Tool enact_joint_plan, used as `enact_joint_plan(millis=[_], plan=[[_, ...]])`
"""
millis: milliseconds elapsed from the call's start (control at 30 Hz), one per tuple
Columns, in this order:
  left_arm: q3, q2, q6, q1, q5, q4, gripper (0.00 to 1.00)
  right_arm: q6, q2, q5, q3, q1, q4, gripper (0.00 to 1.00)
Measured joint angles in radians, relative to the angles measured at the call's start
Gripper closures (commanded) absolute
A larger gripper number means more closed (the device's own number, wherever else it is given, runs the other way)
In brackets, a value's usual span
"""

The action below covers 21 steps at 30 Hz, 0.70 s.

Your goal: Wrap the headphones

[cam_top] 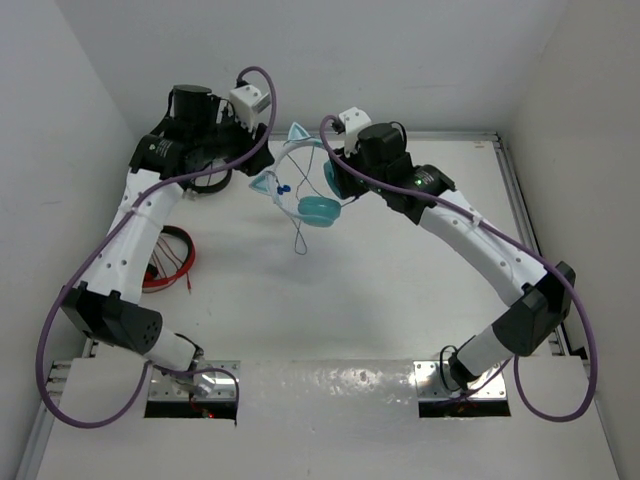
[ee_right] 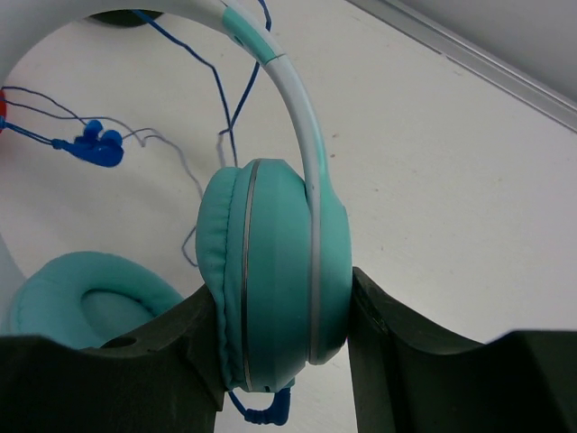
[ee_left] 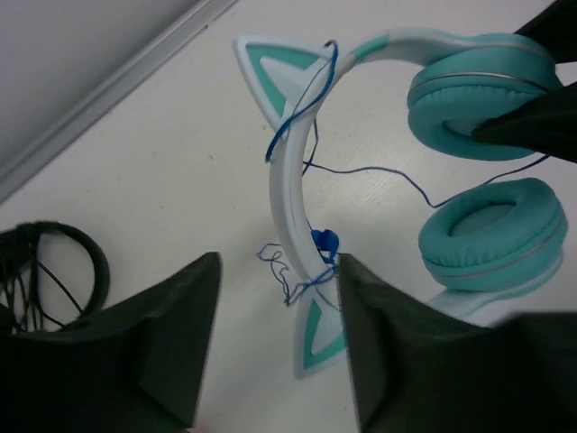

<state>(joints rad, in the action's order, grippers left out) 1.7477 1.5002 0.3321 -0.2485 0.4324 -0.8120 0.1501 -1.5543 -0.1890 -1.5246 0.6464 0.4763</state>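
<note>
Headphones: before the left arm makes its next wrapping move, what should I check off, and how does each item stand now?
1. Right gripper clamped on an earcup of the headphones: ok.
2. Left gripper open, the headband beyond its fingertips: ok.
3. Cable wound snugly on the headband: not ok, it trails off in slack loops.
4. Earbuds in sight near the left gripper: ok, they sit beside the headband.
5. Black headphones clear of the left gripper: ok, they lie on the table well below it.
</note>
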Motion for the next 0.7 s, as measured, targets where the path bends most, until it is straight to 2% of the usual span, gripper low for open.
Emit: enact_joint_plan(millis=[33, 67, 100, 267, 333, 400, 433, 500, 533, 567, 600, 633, 700], plan=[[0.006, -0.005, 0.0, 0.005, 0.009, 0.002, 0.72, -0.008, 0.001, 0.018, 0.0, -0.002, 0.0, 1.0], [0.008, -0.008, -0.008, 0.013, 0.027, 0.003, 0.76, -0.017, 0.003, 0.036, 0.0, -0.001, 0.001, 1.0], [0.008, -0.009, -0.009, 0.023, 0.064, 0.003, 0.79, -0.022, 0.005, 0.05, 0.0, 0.0, 0.003, 1.0], [0.006, -0.008, 0.012, 0.095, 0.13, -0.005, 0.78, -0.069, 0.03, 0.11, 0.006, 0.003, 0.019, 1.0], [0.002, -0.008, 0.049, 0.127, 0.146, -0.008, 0.84, -0.087, 0.042, 0.131, 0.006, 0.003, 0.034, 1.0], [0.0, -0.008, 0.076, 0.178, 0.201, -0.021, 0.78, -0.106, 0.054, 0.142, 0.006, 0.003, 0.048, 1.0], [0.0, -0.008, 0.097, 0.22, 0.235, -0.023, 0.71, -0.117, 0.059, 0.146, 0.006, 0.002, 0.056, 1.0], [0.001, -0.008, 0.171, 0.3, 0.282, -0.04, 0.64, -0.142, 0.07, 0.156, 0.006, 0.002, 0.067, 1.0], [-0.001, -0.008, 0.239, 0.336, 0.302, -0.062, 0.55, -0.154, 0.076, 0.166, 0.006, 0.001, 0.072, 1.0], [-0.007, -0.009, 0.319, 0.365, 0.328, -0.089, 0.49, -0.164, 0.083, 0.176, 0.006, 0.001, 0.077, 1.0], [-0.021, -0.012, 0.41, 0.375, 0.356, -0.117, 0.34, -0.174, 0.09, 0.19, 0.006, -0.002, 0.08, 1.0], [-0.052, -0.022, 0.532, 0.375, 0.397, -0.159, 0.29, -0.179, 0.096, 0.201, 0.006, -0.002, 0.082, 1.0], [-0.129, -0.041, 0.734, 0.359, 0.485, -0.276, 0.26, -0.188, 0.108, 0.218, 0.006, -0.003, 0.081, 1.0]])
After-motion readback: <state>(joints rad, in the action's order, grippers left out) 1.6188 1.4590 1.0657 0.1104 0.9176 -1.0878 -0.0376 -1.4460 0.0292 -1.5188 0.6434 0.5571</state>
